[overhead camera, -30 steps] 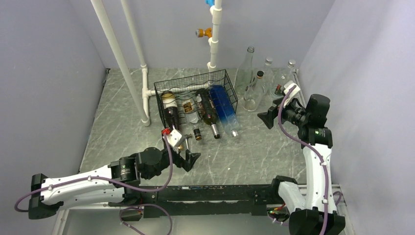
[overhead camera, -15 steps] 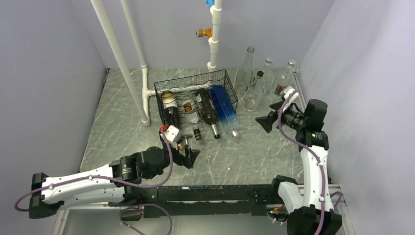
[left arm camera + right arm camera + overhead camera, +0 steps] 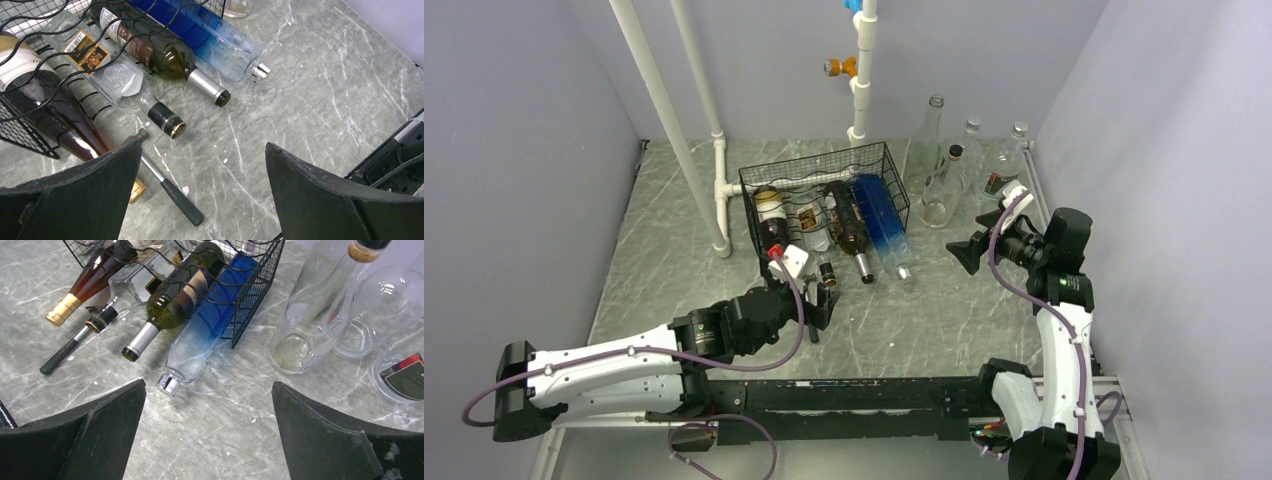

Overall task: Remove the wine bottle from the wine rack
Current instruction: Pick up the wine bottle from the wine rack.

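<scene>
Top external view, from the left: white plastic pipes (image 3: 721,190) stand on the grey marbled tabletop (image 3: 674,260). The left gripper (image 3: 202,145) hangs well above the table just in front of the rack, claw released, jaws spread wide with nothing between them.

The black wire-mesh wine rack (image 3: 824,168) sits mid-table, four bottles lying in it side by side with their necks poking out of the front towards the arms. These are a dark red-brown wine bottle with a gold foil cap (image 3: 771,225), a clear glass bottle with a black cap (image 3: 112,77), a dark green wine bottle with a silver capsule (image 3: 849,228) and a blue-tinted bottle with a silver cap (image 3: 882,222). A thin metal rod with a black handle (image 3: 177,200) lies on the table beside the gold cap (touching or not, I cannot tell).

Empty clear glass bottles (image 3: 934,180) stand upright right of the rack. The right gripper (image 3: 208,382) hovers near them, equally wide and empty.
</scene>
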